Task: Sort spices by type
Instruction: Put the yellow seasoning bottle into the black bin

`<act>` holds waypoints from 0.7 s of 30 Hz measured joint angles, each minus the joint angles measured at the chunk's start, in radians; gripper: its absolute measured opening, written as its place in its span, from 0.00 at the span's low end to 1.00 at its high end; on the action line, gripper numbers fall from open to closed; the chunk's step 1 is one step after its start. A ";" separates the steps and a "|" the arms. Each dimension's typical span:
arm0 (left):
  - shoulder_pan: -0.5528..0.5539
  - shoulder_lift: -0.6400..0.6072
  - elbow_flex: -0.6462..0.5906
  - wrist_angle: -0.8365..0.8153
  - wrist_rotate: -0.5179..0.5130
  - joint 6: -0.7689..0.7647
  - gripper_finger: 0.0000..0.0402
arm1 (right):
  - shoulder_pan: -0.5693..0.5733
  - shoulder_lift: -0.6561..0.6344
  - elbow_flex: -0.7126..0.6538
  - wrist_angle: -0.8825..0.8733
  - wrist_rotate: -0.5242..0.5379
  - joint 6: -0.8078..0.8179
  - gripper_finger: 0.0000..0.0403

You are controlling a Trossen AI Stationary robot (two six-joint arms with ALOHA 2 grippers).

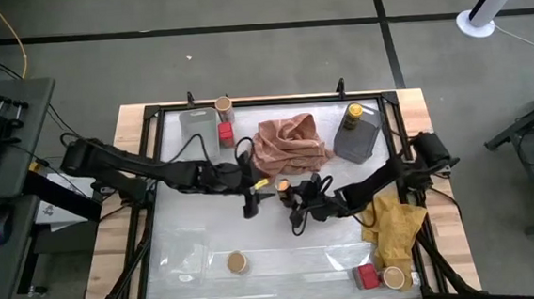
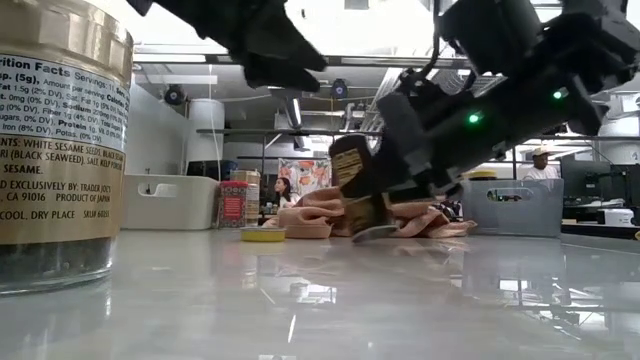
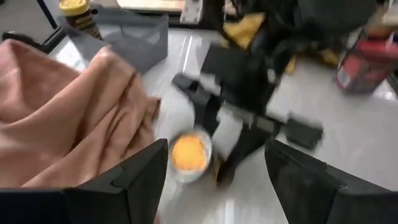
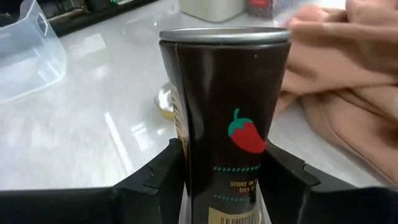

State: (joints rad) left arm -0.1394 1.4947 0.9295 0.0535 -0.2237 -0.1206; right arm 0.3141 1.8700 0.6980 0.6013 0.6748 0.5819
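At the centre of the high view, the right gripper (image 1: pixel 294 197) clasps a dark brown spice jar (image 4: pixel 225 118) marked with a red chili, its two fingers pressed against the jar's sides; in the low view the jar (image 2: pixel 352 188) hangs tilted just above the white surface (image 1: pixel 283 243). Facing it from the left of the frame, the left gripper (image 1: pixel 251 201) hovers with its fingers spread apart and nothing between them, near a loose yellow lid (image 3: pixel 189 152) lying flat on the surface beside the pink cloth (image 1: pixel 290 140). Elsewhere in the high view, a yellow-lidded jar (image 1: pixel 353 115) stands on the grey tray (image 1: pixel 363 141) at upper right, a tan-lidded jar (image 1: pixel 223 105) and a red box (image 1: pixel 225 133) sit at upper centre-left, another tan-lidded jar (image 1: pixel 237 261) stands alone at lower centre, and a second red box (image 1: pixel 367 275) with a tan-lidded jar (image 1: pixel 395 277) rests at lower right beside the yellow cloth (image 1: pixel 397 225).
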 joint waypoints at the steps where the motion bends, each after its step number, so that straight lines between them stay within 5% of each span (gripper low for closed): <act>1: 0.000 0.022 0.000 0.037 0.000 -0.007 0.63 | 0.000 0.014 0.014 0.001 0.006 -0.012 0.42; 8: 0.000 0.152 0.002 0.160 -0.014 -0.022 0.54 | 0.000 0.061 0.091 -0.020 0.003 -0.068 0.41; 18: 0.000 0.155 0.003 0.125 -0.023 -0.077 0.05 | 0.001 0.057 0.101 -0.060 0.006 -0.067 0.41; 21: 0.000 0.155 0.003 0.103 -0.027 -0.114 0.03 | 0.001 0.057 0.100 -0.058 0.006 -0.067 0.41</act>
State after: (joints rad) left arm -0.1398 1.6497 0.9329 0.1561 -0.2512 -0.2343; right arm 0.3149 1.9271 0.7984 0.5430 0.6804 0.5149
